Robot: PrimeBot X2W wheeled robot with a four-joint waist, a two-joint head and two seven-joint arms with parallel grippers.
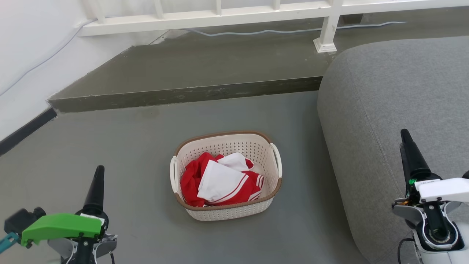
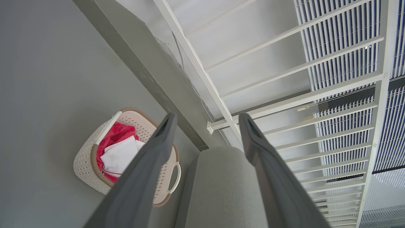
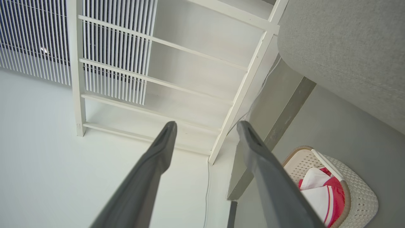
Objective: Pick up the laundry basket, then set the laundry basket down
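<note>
The laundry basket [image 1: 231, 213] stands upright on the grey floor ahead of me, cream-white and perforated, with a brown rim and white side handles. Red and white clothes [image 1: 220, 179] lie inside it. My left gripper [image 1: 99, 172] hovers at the lower left, well short of the basket and to its left. My right gripper [image 1: 405, 136] is at the lower right, over the sofa's edge and far from the basket. In the left wrist view the basket [image 2: 84, 164] lies left of the open left gripper [image 2: 208, 117]. In the right wrist view the basket [image 3: 364, 196] lies right of the open right gripper [image 3: 206, 124]. Both hold nothing.
A grey sofa [image 1: 395, 110] bulges in close on the basket's right. Behind the basket a raised concrete step [image 1: 183, 93] crosses the floor, with a white railing [image 1: 220, 14] and a thin cable [image 1: 256, 32] on it. A white wall [image 1: 22, 73] closes the left side.
</note>
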